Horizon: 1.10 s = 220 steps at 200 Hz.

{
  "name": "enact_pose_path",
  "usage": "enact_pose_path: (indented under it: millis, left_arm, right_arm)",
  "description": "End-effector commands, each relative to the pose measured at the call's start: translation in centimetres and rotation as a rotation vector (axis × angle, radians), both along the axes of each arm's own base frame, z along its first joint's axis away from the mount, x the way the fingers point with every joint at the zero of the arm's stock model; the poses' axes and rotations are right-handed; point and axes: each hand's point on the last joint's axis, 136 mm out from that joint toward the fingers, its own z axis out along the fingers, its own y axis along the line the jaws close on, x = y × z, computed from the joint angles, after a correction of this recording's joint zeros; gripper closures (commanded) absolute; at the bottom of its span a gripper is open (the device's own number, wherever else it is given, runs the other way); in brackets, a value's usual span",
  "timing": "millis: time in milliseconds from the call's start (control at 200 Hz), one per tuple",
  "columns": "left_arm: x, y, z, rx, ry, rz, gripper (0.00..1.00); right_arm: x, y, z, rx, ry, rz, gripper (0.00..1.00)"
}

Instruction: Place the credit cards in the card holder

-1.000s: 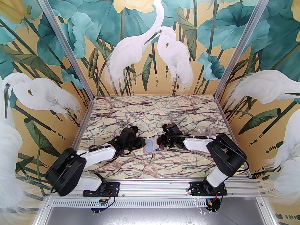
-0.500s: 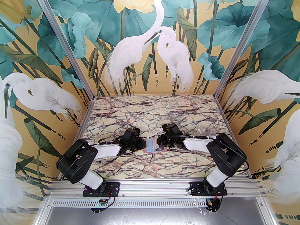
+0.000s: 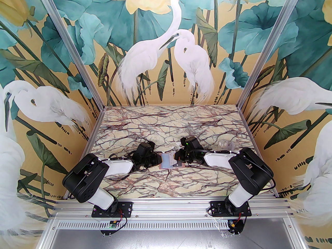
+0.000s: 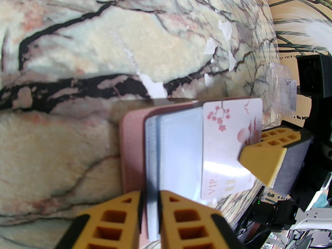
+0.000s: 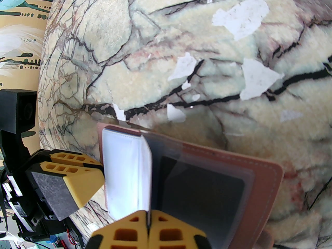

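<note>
Sitting in left gripper (image 4: 150,203), seemingly clamped, card holder (image 4: 132,144)

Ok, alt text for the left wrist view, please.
The left hand pinches the clear sleeves of a dusty-pink leather card holder; the right hand holds a white blossom-printed card at their edge, above a marble table.

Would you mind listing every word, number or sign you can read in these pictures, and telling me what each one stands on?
"VIP": pink letters on the white, blossom-printed credit card, beside its gold chip.
Small card in the clear stand: marks too blurred to read.
Pink card holder: no text visible.
</note>
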Motion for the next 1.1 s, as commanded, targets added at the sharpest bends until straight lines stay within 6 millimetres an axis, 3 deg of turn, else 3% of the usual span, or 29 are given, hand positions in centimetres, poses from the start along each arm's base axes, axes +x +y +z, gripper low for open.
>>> enact_pose_path:
  millis: [0, 1095]
  left_arm:
    - [-0.8, 1.0, -2.0, 0.054, 0.045, 0.016, 0.80]
    - [-0.9, 1.0, -2.2, 0.053, 0.045, 0.015, 0.80]
  right_arm:
    - [-0.9, -0.9, -1.5, -0.035, 0.054, -0.011, 1.00]
    - [-1.7, 0.8, -2.2, -0.036, 0.080, 0.023, 1.00]
